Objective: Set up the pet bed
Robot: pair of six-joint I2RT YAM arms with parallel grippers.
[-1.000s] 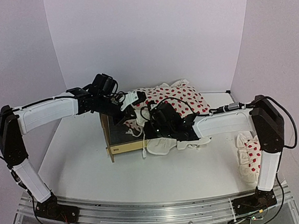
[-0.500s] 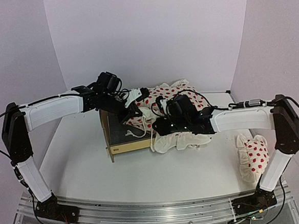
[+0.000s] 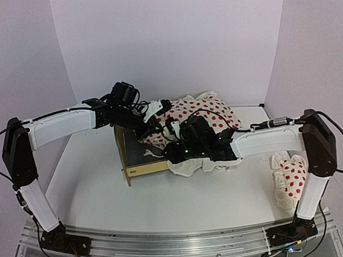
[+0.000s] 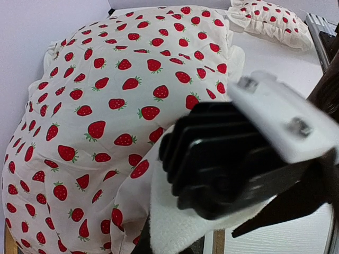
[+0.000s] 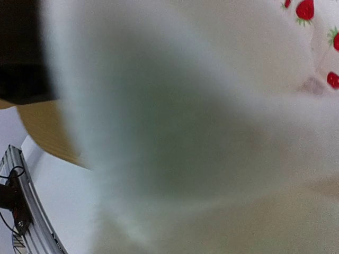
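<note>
The pet bed is a small plywood frame with a dark base, standing mid-table. A white duvet with red strawberries lies bunched over its right end. My left gripper hangs above the bed's far side, shut on the duvet's fleecy white edge. In the left wrist view the strawberry side fills the frame. My right gripper is buried in the duvet's white underside at the bed's right edge. Blurred white fabric covers the right wrist view, hiding the jaws, and a bit of plywood shows at its left.
A small strawberry pillow lies by the right arm's base, and shows far off in the left wrist view as the pillow. White walls close in the back and both sides. The metal base rail runs along the near edge.
The right arm swung out to the right, then back left against the bed, dragging the white underside with it. The left gripper shifted slightly, still holding the duvet edge.
</note>
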